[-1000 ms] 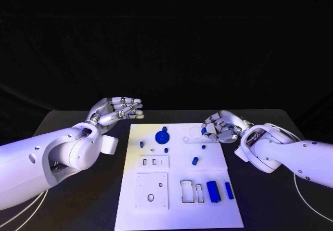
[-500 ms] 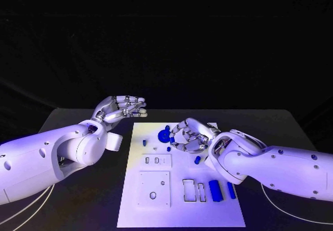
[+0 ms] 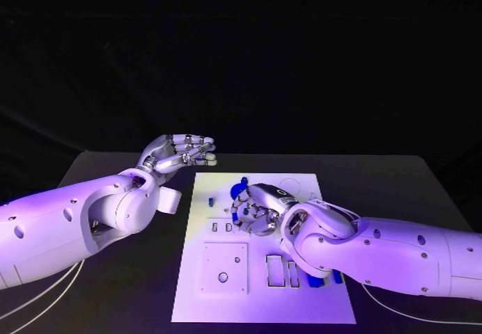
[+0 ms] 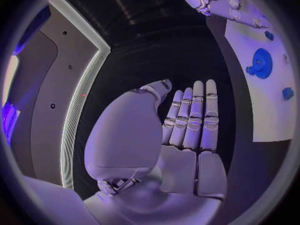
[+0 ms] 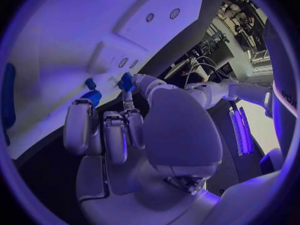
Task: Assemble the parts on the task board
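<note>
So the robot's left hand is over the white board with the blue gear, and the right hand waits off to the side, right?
Not quite: it's swapped. In the head view the right hand is over the white task board, near the blue gear, and the left hand waits off to the side.

We see two big, round, smooth white arms with small dark screw holes dotted along their shells. Behind each wrist, thin white cables trail down. The shiny silver left hand (image 3: pixel 184 153) has pale fingertips. The shiny silver right hand (image 3: pixel 257 209) has jointed metal fingers (image 5: pixel 115 137) and a smooth rounded back.
</note>
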Motion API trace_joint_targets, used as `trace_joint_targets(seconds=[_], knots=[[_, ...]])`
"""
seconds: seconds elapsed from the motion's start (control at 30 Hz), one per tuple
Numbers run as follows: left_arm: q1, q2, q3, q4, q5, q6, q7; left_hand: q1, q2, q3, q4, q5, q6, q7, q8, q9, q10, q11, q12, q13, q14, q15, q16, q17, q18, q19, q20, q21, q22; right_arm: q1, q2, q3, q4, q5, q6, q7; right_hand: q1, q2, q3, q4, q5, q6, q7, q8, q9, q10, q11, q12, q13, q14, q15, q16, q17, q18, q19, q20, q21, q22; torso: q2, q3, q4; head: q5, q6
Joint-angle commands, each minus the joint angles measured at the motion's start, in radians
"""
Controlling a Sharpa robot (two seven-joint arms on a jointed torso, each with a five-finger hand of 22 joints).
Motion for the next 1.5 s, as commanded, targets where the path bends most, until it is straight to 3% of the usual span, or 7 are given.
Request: trace_joint_targets(seconds=[0.03, 0.33, 0.53, 1.5], knots=[[0.0, 0.002, 0.0, 0.002, -0.002, 0.017, 0.003, 0.001, -0.003, 0.003, -0.002, -0.003, -0.007, 0.009, -0.007, 0.0, -0.001, 0.004, -0.005, 0.001, -0.007, 0.003, -0.006, 0.002, 0.012, -0.004, 0.002, -0.004, -0.002, -0.011, 0.015, 0.0, -0.006, -0.079, 0.039, -0.061, -0.009, 0.002, -0.001, 0.004, 0.001, -0.001, -0.004, 0.038, 0.034, 0.0, 0.003, 0.005, 0.11, 0.104, -0.003, 0.005, 0.263, -0.01, -0.004, -0.002, -0.004, 0.006, 0.001, 0.0012, 0.0019, 0.005, -0.006], [0.0, -0.001, 0.0, 0.003, -0.002, 0.017, 0.002, 0.001, -0.003, 0.003, -0.002, -0.003, -0.007, 0.009, -0.007, 0.0, -0.001, 0.004, -0.005, 0.001, -0.007, 0.003, -0.006, 0.002, 0.012, -0.004, 0.002, -0.004, -0.002, -0.031, 0.035, -0.002, -0.022, -0.107, 0.06, -0.078, -0.015, -0.003, -0.002, 0.006, 0.001, 0.0, -0.004, 0.04, 0.035, 0.001, 0.003, 0.005, 0.111, 0.104, -0.003, 0.005, 0.263, -0.009, -0.004, -0.002, -0.006, 0.005, 0.0, 0.0019, -0.0007, 0.013, -0.015], [0.0, -0.001, 0.0, 0.004, -0.002, 0.016, 0.002, 0.001, -0.003, 0.003, -0.002, -0.003, -0.007, 0.009, -0.007, 0.0, -0.001, 0.004, -0.005, 0.001, -0.007, 0.003, -0.006, 0.002, 0.012, -0.004, 0.002, -0.004, -0.002, -0.033, 0.037, -0.002, -0.025, -0.118, 0.064, -0.076, -0.018, -0.009, -0.003, 0.006, 0.001, -0.001, -0.005, 0.04, 0.035, 0.001, 0.003, 0.005, 0.11, 0.104, -0.003, 0.005, 0.263, -0.009, -0.003, -0.003, -0.006, 0.006, -0.001, 0.0002, 0.0006, 0.009, -0.018], [0.0, -0.005, 0.0, 0.004, -0.002, 0.017, 0.002, 0.001, -0.003, 0.003, -0.002, -0.003, -0.007, 0.009, -0.007, 0.0, -0.001, 0.004, -0.005, 0.001, -0.007, 0.003, -0.006, 0.002, 0.012, -0.004, 0.002, -0.004, -0.002, -0.035, 0.043, -0.002, -0.048, -0.182, 0.063, -0.085, -0.031, -0.027, -0.007, 0.008, 0.001, -0.007, -0.003, 0.039, 0.034, -0.001, 0.004, 0.002, 0.108, 0.104, -0.003, 0.005, 0.263, -0.009, -0.003, -0.002, -0.009, 0.004, 0.0, 0.0009, 0.0015, 0.004, -0.016]])
